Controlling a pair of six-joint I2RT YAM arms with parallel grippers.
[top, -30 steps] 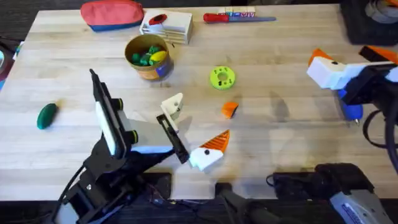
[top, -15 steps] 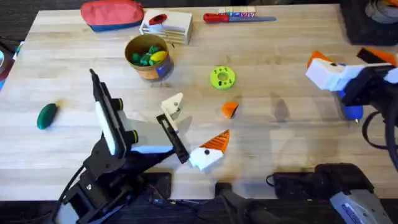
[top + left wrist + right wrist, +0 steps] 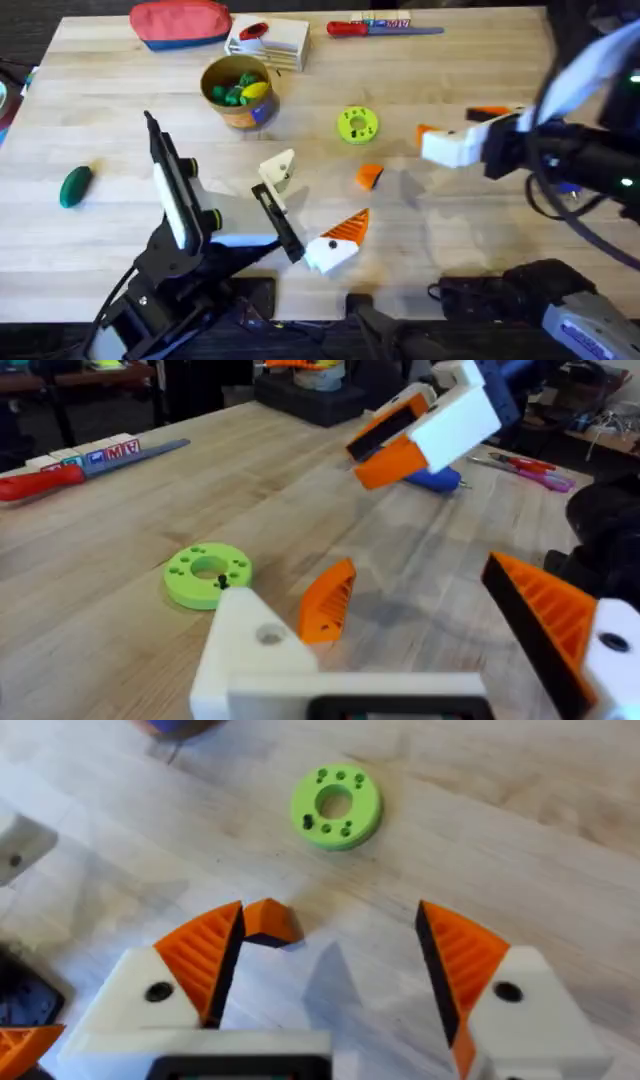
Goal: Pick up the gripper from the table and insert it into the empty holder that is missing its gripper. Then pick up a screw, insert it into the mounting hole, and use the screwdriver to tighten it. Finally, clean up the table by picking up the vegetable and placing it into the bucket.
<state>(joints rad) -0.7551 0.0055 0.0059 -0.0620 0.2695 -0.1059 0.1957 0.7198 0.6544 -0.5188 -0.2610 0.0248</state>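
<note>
Overhead: vegetable [image 3: 75,185] far left; right wrist: right tool [image 3: 330,970] gaping to the right of gripper [image 3: 268,923].

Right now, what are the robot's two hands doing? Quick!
Left gripper: open, holding nothing; one finger lacks its orange pad.
Right gripper: open, empty, moving towards the orange gripper.

Right gripper [image 3: 328,965] fingers spread wide above table [image 3: 520,840]; orange gripper [image 3: 268,923] beside one pad [image 3: 205,952]; green disc [image 3: 336,806] beyond.
</note>
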